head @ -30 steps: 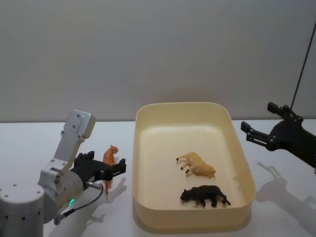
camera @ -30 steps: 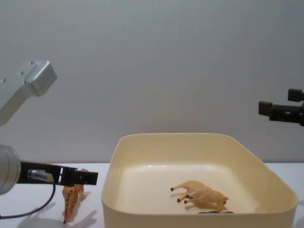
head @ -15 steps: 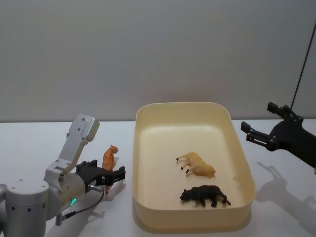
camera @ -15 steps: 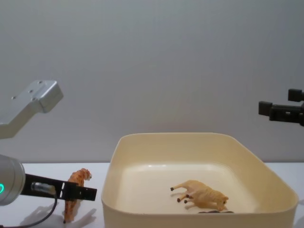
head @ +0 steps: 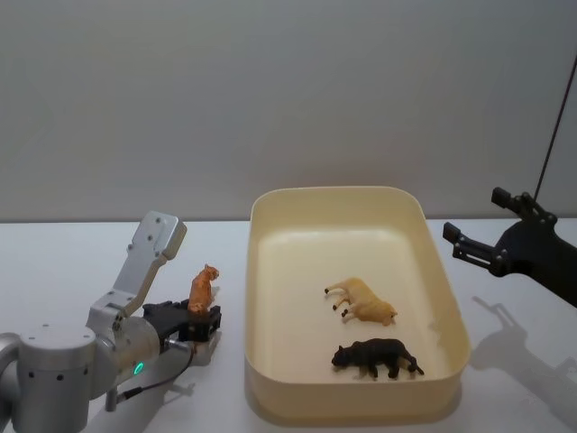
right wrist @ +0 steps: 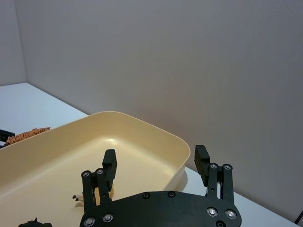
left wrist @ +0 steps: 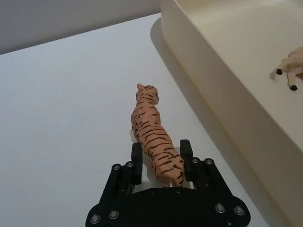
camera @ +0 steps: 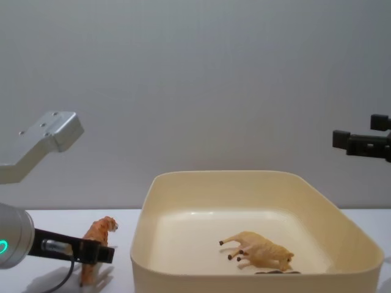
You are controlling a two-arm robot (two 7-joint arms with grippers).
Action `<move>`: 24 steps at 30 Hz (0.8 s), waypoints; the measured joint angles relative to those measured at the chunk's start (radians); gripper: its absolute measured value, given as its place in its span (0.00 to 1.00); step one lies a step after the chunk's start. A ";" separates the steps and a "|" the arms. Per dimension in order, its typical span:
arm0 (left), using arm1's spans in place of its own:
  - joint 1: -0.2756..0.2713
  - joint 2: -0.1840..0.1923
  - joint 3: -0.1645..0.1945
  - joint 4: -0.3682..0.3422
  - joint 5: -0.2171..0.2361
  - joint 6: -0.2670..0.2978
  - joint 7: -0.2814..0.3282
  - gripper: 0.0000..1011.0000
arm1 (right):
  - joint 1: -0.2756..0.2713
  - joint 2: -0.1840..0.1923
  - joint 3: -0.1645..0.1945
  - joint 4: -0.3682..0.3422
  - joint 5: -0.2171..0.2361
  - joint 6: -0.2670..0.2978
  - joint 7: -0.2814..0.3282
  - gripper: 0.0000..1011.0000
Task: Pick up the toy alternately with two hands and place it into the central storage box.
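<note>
Left of the box: the tiger stood on the white table, just beside the box's left wall, head pointing away from the robot.
Left gripper: down at table level behind the tiger, one finger on each flank at the hindquarters; fingers narrowed close to the body, though whether they were already pressing could not be judged from the wrist view.
Right gripper: parked in the air off the box's right side, fingers spread wide, holding nothing.
Box: cream tub at the table's centre, already holding a tan animal lying on its side and a black animal standing.
Risk: the hold sat far back on the tiger (rump only), so the toy could probably pivot nose-down or slip out on lifting.
Second risk: the tiger was so near the box wall that a low carry might knock it against the rim.
Writing: no brand, label or lettering could be read anywhere; a green light glowed on the left arm.
</note>
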 joint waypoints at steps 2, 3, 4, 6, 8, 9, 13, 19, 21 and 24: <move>-0.001 -0.001 0.000 0.002 0.000 0.002 -0.001 0.44 | 0.000 0.000 0.000 0.000 0.000 0.000 0.000 0.99; -0.001 -0.001 0.000 0.003 0.000 0.002 -0.001 0.41 | 0.000 0.000 0.000 0.000 0.000 0.000 0.000 0.99; -0.002 -0.001 0.000 0.003 0.001 0.003 -0.002 0.38 | 0.000 0.000 0.000 0.000 0.000 0.000 0.000 0.99; -0.002 -0.002 0.000 0.004 0.001 0.003 -0.003 0.30 | 0.000 0.000 0.000 0.000 0.000 0.000 0.000 0.99; -0.002 -0.002 0.000 0.004 0.002 0.003 -0.003 0.29 | 0.000 0.000 0.000 0.000 0.000 0.000 0.000 0.99; -0.002 -0.002 0.000 0.004 0.003 0.002 -0.003 0.29 | 0.000 0.000 0.000 0.000 0.000 0.000 0.000 0.99; -0.002 -0.001 -0.003 -0.007 0.008 -0.006 0.008 0.29 | 0.000 0.000 0.000 0.000 0.000 0.000 0.000 0.99; -0.009 0.002 -0.013 -0.036 0.021 -0.020 0.034 0.29 | 0.000 0.000 0.000 0.000 0.000 0.000 0.000 0.99; -0.015 0.002 -0.018 -0.050 0.029 -0.023 0.042 0.29 | 0.000 0.000 0.000 0.000 0.000 0.000 0.000 0.99; -0.028 0.003 -0.025 -0.069 0.044 -0.024 0.050 0.29 | 0.000 0.000 0.000 0.000 0.000 0.000 0.000 0.99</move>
